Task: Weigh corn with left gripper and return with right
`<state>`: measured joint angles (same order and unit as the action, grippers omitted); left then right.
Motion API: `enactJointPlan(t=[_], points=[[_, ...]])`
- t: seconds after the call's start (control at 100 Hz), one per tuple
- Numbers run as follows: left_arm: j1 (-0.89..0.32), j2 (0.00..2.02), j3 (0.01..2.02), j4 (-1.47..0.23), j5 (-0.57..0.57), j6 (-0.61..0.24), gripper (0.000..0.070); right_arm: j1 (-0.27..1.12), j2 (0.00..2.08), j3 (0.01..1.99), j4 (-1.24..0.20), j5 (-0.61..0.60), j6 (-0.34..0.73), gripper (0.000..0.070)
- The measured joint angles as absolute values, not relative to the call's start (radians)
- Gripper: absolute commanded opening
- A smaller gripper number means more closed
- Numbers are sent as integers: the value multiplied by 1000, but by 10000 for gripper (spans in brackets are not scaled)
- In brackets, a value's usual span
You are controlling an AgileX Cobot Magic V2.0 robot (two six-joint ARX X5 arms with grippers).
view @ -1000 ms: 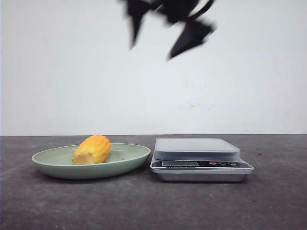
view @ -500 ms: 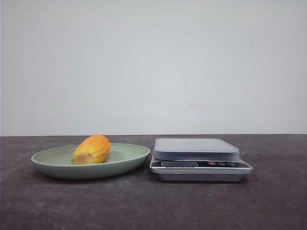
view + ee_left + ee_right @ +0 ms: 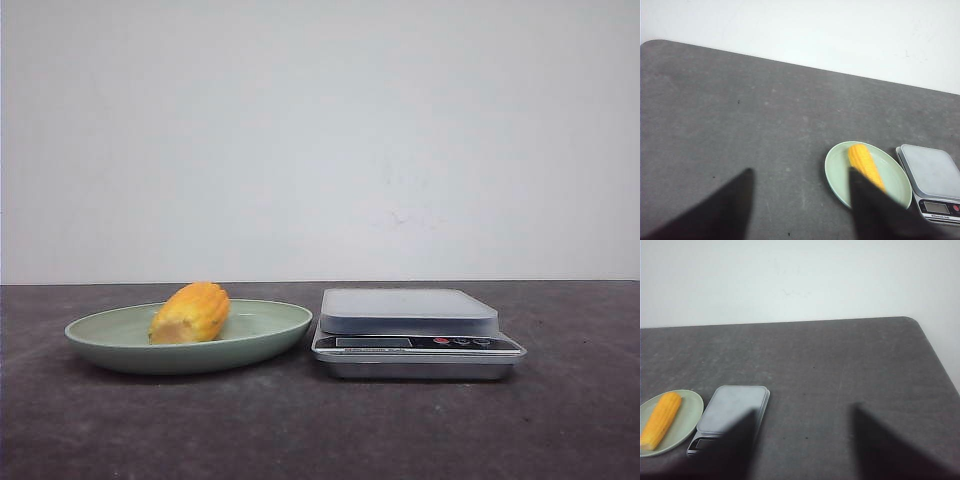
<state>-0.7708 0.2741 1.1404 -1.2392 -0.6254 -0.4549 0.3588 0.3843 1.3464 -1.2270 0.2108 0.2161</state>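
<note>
Your corn (image 3: 191, 312) lies on the green plate (image 3: 120, 345) beside the scale (image 3: 415, 333), well below both pincers, left pincer (image 3: 800, 210) and right pincer (image 3: 802, 447), each spread wide and empty.

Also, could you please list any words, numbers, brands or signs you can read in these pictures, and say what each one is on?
None can be read.
Scale: its front panel has a small display and a faint line of print beneath, too small and blurred to read; the display shows no legible digits.
Plate, corn, table and wall: no text or marks seen.
</note>
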Motion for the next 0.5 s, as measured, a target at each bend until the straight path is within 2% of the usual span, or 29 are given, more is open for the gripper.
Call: enactJointPlan(t=[0.5], points=[[-771,274,1140,-1249,-623,-451,0,359,369,1347,-1242,210,217,10]])
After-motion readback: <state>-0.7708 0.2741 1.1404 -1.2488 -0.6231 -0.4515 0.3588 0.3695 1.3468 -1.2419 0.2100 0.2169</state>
